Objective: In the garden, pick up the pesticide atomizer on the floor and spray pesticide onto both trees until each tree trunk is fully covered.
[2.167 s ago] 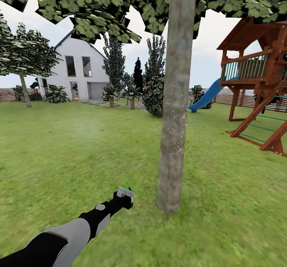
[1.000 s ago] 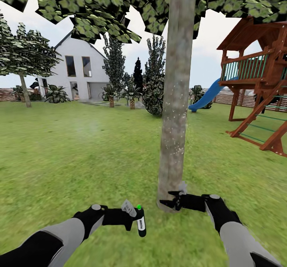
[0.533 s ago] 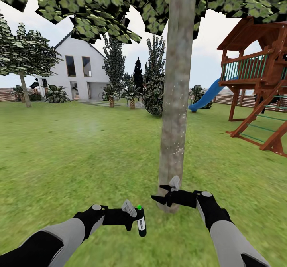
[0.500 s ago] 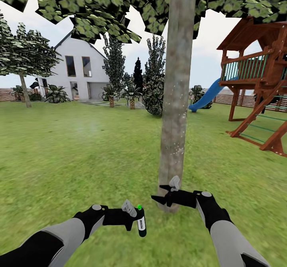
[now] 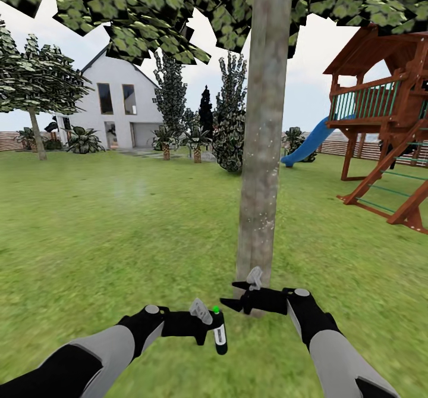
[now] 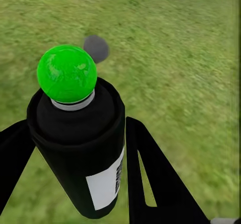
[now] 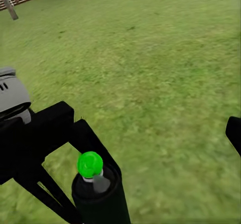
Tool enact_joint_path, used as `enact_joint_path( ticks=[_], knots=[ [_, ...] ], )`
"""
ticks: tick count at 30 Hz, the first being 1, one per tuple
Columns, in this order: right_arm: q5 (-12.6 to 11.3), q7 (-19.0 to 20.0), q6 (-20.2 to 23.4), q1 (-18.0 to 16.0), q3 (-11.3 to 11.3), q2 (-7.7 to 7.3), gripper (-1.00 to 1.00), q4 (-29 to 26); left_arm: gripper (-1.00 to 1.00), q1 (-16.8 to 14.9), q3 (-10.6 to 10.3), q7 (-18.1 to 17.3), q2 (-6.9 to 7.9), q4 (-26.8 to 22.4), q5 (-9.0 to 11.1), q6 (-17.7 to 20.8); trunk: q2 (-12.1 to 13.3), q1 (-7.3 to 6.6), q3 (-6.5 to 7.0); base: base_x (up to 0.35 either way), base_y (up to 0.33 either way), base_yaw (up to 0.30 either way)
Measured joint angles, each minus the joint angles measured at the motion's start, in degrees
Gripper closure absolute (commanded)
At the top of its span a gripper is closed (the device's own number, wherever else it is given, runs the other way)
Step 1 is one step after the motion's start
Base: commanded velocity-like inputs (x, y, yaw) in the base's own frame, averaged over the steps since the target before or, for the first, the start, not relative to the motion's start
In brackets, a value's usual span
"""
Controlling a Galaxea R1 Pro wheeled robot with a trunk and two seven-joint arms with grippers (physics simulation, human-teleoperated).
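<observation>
Sprayer (image 5: 220, 334) sits upright between the fingers of the left gripper (image 5: 215, 329), clamped by its dark body, green cap uppermost; the left wrist view shows a finger (image 6: 155, 184) pressed to the can (image 6: 80, 148) on each side. Right gripper (image 5: 229, 295) stands just beside it over the lawn (image 5: 119, 225), jaws parted and holding nothing, with the sprayer (image 7: 98, 194) directly ahead of them. Tree trunk (image 5: 261, 148) rises just behind both grippers. Second tree (image 5: 35, 94) stands well apart, near the fence (image 5: 9, 141).
</observation>
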Motion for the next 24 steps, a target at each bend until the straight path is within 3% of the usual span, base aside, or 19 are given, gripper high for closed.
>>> enact_joint_path(
  ticks=[18, 24],
  knots=[
    [0.04, -0.08, 0.01, 0.0, 0.03, 0.02, -1.0, 0.5, 1.0, 0.01, -0.09, 0.0, -0.49, 0.09, 0.0, 0.01, 0.0, 0.0, 0.0, 0.0, 0.0, 0.0],
    [0.08, -0.17, 0.01, 0.0, 0.03, 0.33, -1.0, 0.53, 1.0, 0.06, -0.1, 0.0, -1.38, 0.07, -0.01, 0.0, 0.0, 0.0, 0.0, 0.0, 0.0, 0.0]
  ],
)
